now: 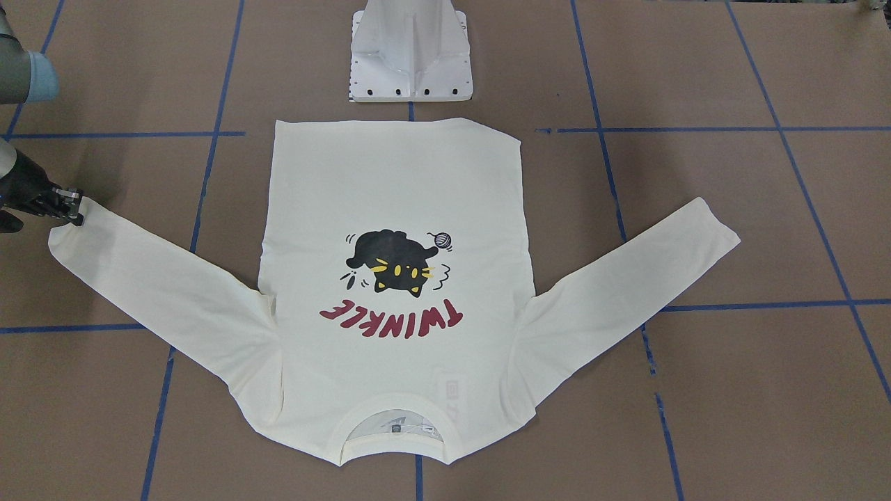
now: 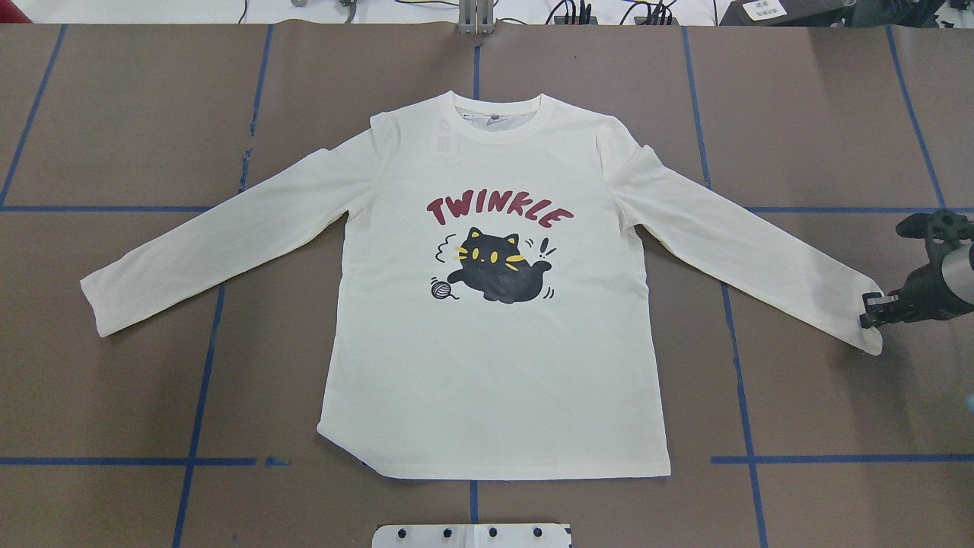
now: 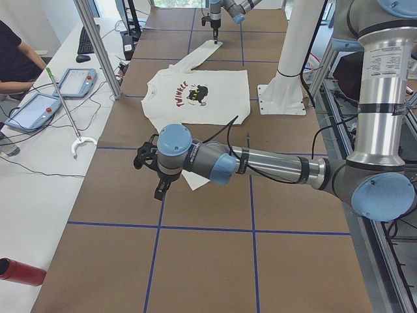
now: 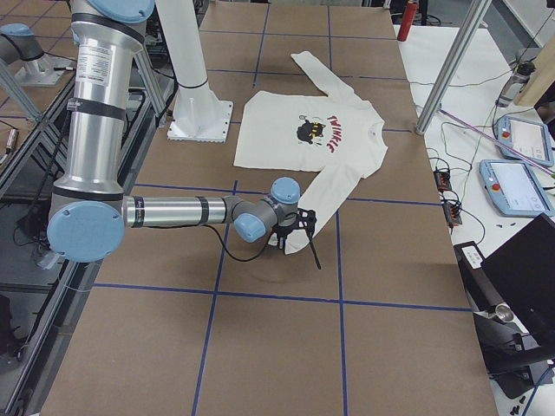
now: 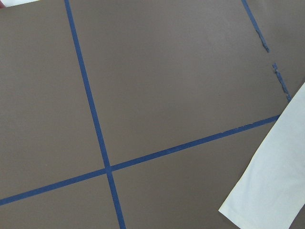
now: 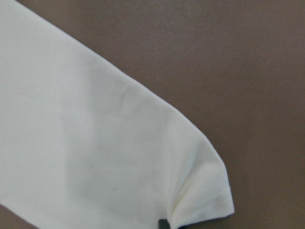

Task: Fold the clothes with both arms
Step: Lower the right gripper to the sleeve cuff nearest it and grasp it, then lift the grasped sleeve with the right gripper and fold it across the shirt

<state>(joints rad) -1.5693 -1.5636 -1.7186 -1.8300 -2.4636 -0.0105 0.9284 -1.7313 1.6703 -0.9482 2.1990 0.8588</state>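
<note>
Currently shirt (image 2: 494, 365) lies flat, print up, mid-table; right gripper (image 2: 867, 310) touches one cuff (image 2: 854, 323), left gripper (image 3: 159, 188) hovers near other cuff (image 2: 95, 308). The left is open, the right closed. Pinch both cuff layers squarely before folding.

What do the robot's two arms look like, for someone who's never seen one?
Both the left arm and right arm are silver tubes linked by grey rounded joints with light-blue caps. Each upright segment carries a label of small black print, and a thin black cable loops along the forearm. The left tool and right tool are black, two-fingered; the right one's tips look silvery.
</note>
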